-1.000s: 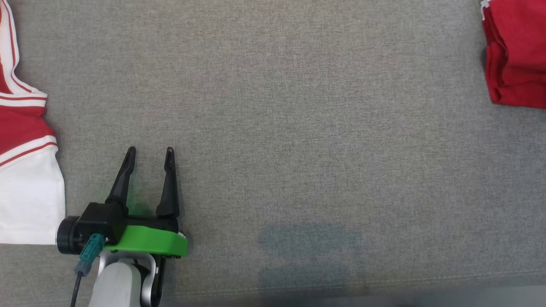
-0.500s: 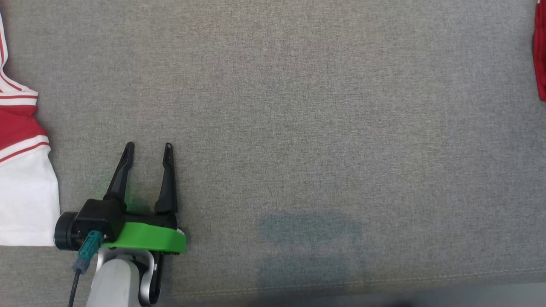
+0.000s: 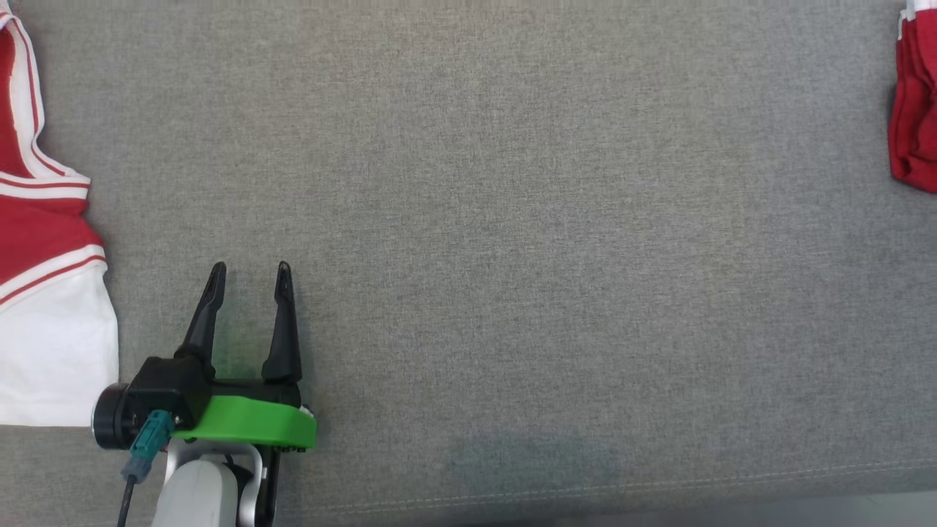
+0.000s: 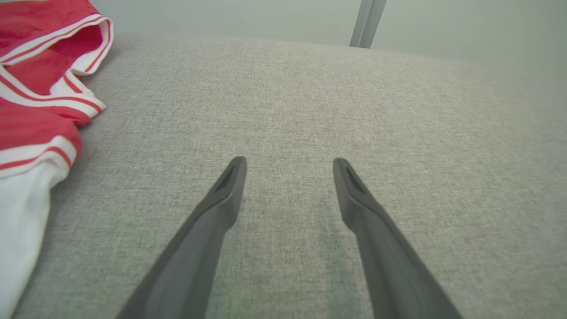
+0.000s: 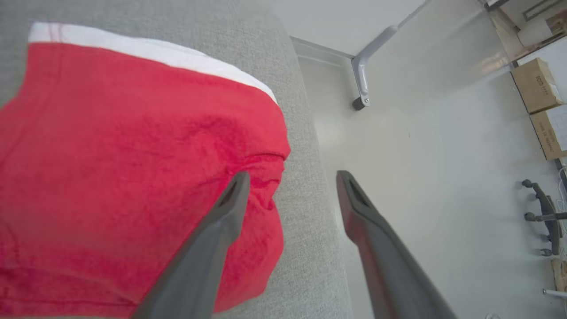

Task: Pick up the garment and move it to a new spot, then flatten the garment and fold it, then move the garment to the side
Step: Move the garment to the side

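The folded red garment (image 3: 915,110) with a white trim lies at the far right edge of the grey fabric surface (image 3: 512,219). In the right wrist view the garment (image 5: 133,155) sits close under my right gripper (image 5: 293,175), which is open; its left finger crosses the cloth's corner and nothing is between the fingers. My left gripper (image 3: 251,268) rests at the lower left, open and empty above bare grey fabric, as the left wrist view also shows for this gripper (image 4: 289,161).
Another red-and-white garment (image 3: 44,241) lies at the left edge, just left of my left gripper, and shows again as a striped heap (image 4: 35,88). The surface's right edge (image 5: 319,186) drops to a pale floor with a metal leg (image 5: 363,75), cardboard boxes (image 5: 536,84) and a chair base (image 5: 545,217).
The red garment slid toward the right edge of the picture and partly back. My left gripper stays open in the same place. My right gripper has opened.
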